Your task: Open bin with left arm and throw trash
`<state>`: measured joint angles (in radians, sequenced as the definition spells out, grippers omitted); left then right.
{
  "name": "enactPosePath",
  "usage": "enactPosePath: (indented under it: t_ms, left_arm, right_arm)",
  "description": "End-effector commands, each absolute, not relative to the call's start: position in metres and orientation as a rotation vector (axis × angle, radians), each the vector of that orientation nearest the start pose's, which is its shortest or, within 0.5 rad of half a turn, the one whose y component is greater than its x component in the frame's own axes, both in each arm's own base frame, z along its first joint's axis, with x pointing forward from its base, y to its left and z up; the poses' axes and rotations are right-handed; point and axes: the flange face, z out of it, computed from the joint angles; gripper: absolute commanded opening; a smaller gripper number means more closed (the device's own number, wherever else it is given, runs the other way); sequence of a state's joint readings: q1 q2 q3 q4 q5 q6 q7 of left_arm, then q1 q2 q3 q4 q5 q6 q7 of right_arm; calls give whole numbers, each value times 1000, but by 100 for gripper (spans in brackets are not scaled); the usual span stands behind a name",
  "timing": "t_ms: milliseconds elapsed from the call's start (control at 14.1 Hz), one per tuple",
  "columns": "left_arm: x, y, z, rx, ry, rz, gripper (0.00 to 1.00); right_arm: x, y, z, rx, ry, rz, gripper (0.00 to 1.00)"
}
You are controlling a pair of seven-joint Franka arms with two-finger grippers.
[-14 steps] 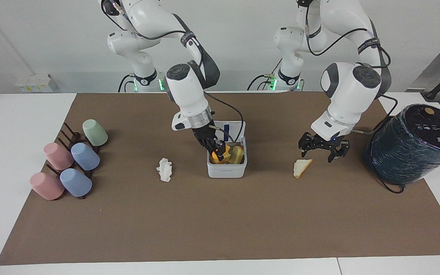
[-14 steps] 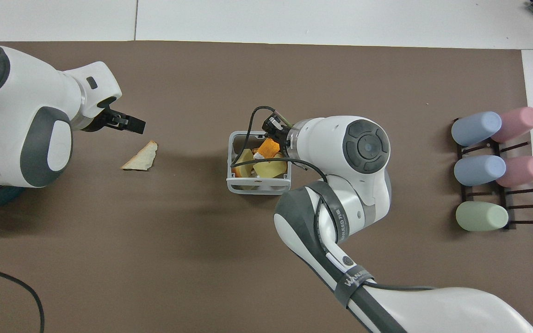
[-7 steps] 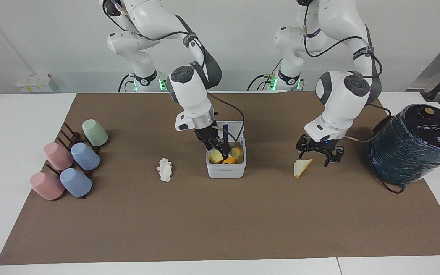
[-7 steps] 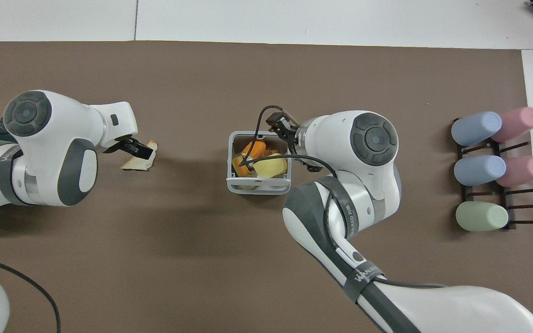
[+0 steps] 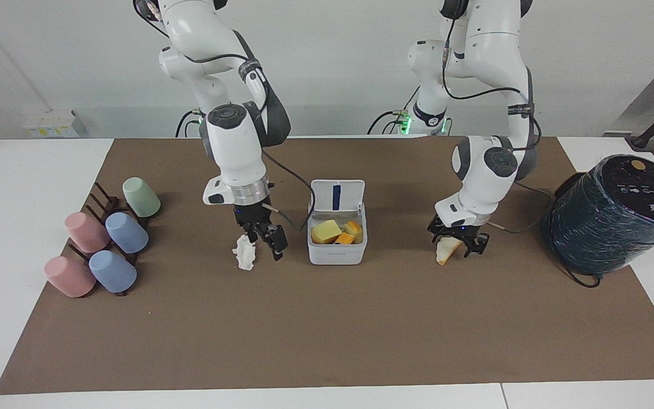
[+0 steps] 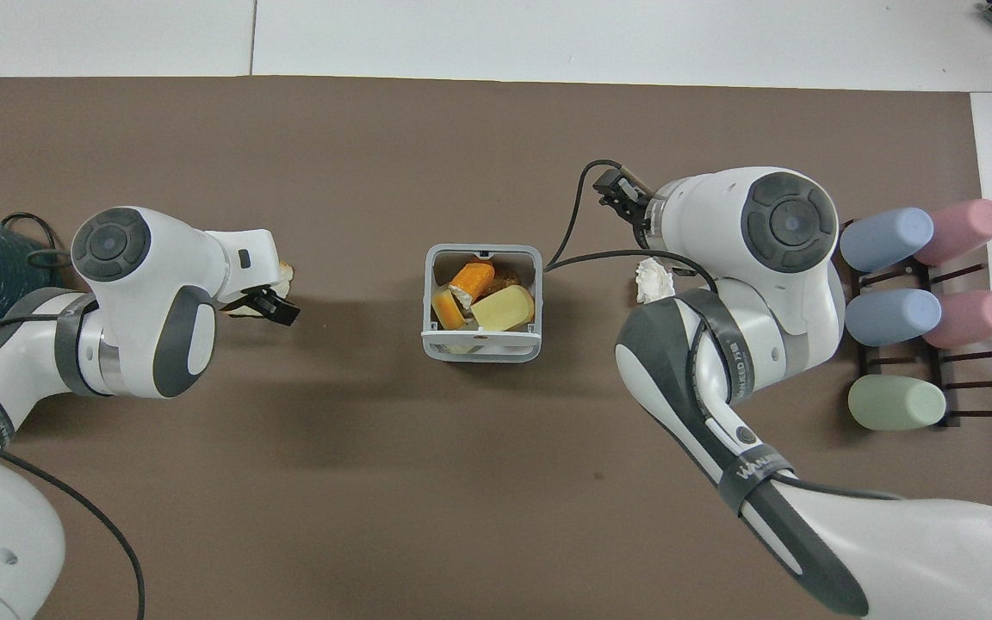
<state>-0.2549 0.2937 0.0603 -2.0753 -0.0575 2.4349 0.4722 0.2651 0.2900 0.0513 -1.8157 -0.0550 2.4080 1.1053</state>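
Note:
The white bin (image 5: 336,254) stands mid-table with its lid (image 5: 336,196) up. The orange chunk (image 5: 345,238) lies inside among yellow pieces; it also shows in the overhead view (image 6: 472,277) in the bin (image 6: 427,310). My right gripper (image 5: 263,237) is open and empty, raised beside the crumpled white tissue wad (image 5: 244,253), on its bin side. My left gripper (image 5: 456,243) is open and low, its fingers straddling the pale bread wedge (image 5: 445,253). In the overhead view the left hand (image 6: 268,297) covers most of the wedge (image 6: 287,272), and the right arm half hides the tissue (image 6: 653,280).
A big dark teal cylinder (image 5: 616,213) lies at the left arm's end of the mat, its cable beside it. A dark rack with several pastel cups (image 5: 105,244) sits at the right arm's end. The brown mat (image 5: 327,341) covers the table.
My right gripper let the orange chunk go into the bin, came out and moved over beside the tissue. My left gripper came down around the bread wedge.

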Motion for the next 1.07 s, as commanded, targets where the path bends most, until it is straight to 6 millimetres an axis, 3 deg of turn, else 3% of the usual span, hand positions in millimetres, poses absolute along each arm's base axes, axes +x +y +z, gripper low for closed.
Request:
enactPosePath:
  t_ms: [0,142,284,427,711,924,996]
  left_arm:
    - [566,-112,281,-2965,998,-139,96]
    - [566,-112,280,-2971,986,-133,67]
    - [568,-111,283,-2978,966,-133,29]
    - [570,-113,285,-2998,907,-140,1]
    - [588,-130,320,-3056,742,-103,0]
    - [603,-157,369,-3087,639,-56,0]
    - [605,-178,394,-3101,583,-36,0]
  right_arm:
    - [610,180,394,-2876,889,-349,100]
    - [599,160,378,-2987,660,-317,100]
    - [594,147,363,-3066,421,-282,100]
    - [590,134,348,-3084,311,-292,100]
    - [574,142,323,-3085,272,-283,100]
    - [565,143,305,-3036,257,-398,100]
    - [565,143,305,-3037,260,-394,54]
